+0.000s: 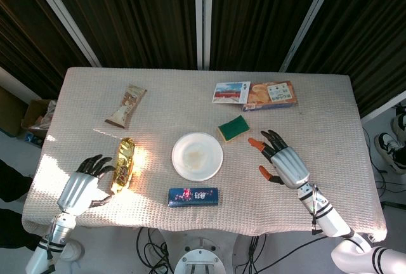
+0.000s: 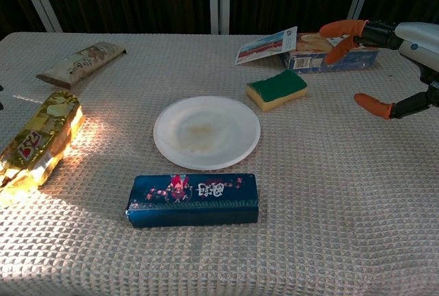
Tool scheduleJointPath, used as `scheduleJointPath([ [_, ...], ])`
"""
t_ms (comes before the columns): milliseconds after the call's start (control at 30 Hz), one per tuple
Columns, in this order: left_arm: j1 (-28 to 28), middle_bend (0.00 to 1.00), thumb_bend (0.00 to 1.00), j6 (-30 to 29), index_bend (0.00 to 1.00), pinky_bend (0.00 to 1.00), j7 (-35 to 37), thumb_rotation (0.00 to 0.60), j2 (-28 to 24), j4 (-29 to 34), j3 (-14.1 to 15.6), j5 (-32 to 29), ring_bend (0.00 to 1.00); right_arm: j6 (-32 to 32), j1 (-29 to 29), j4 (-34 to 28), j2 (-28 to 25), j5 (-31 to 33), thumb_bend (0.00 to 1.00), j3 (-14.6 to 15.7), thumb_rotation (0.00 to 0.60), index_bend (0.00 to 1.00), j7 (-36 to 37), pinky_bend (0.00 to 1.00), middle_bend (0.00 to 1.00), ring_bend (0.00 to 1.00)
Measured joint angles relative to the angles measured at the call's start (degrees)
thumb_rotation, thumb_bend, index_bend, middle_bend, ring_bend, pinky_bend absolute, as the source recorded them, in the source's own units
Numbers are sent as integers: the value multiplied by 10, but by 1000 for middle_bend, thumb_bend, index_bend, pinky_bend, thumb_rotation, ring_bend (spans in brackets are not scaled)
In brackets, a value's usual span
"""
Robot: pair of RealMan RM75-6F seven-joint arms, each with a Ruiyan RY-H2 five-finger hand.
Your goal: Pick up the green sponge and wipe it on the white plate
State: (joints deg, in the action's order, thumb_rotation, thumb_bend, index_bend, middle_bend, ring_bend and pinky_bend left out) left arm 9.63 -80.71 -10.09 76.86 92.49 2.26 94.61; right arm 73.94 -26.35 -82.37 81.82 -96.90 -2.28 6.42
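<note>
The green sponge [image 1: 233, 128] [image 2: 277, 89], green on top with a yellow underside, lies flat on the cloth just right of and behind the white plate [image 1: 197, 156] [image 2: 206, 132]. The plate carries a faint brownish smear in its middle. My right hand [image 1: 280, 160] [image 2: 391, 63] hovers to the right of the sponge, fingers spread and empty, orange fingertips [image 2: 341, 29] pointing toward it without touching. My left hand [image 1: 85, 185] hovers over the table's front left corner, fingers apart, beside a gold packet; the chest view does not show it.
A gold snack packet [image 1: 124, 163] [image 2: 38, 142] lies at the left. A dark blue box [image 1: 193, 196] [image 2: 193, 199] sits in front of the plate. A brown wrapper [image 1: 126, 105] [image 2: 81, 61] lies back left, and a cracker box [image 1: 255, 94] [image 2: 309, 46] lies behind the sponge.
</note>
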Motion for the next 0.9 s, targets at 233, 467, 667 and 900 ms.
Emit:
scheduleJointPath([
  [233, 1, 178, 70, -1, 306, 184, 0, 600, 1, -2, 3, 2, 126, 11, 5, 0, -2, 2, 350, 4, 600, 115, 1, 13, 235, 0],
  [467, -3, 178, 70, -10, 307, 183, 4, 600, 0, -7, 5, 3, 126, 18, 8, -2, -4, 1, 351, 6, 600, 119, -2, 17, 234, 0],
  [667, -7, 178, 70, -15, 306, 184, 4, 600, -8, -6, 3, -4, 126, 6, 1, -6, -13, 10, 302, 0, 600, 70, -9, 46, 207, 0],
  [900, -26, 178, 70, -46, 306, 183, -7, 600, -32, 12, -4, -16, 126, -122, -54, -17, -47, 74, 146, -31, 600, 0, -65, 46, 127, 0],
])
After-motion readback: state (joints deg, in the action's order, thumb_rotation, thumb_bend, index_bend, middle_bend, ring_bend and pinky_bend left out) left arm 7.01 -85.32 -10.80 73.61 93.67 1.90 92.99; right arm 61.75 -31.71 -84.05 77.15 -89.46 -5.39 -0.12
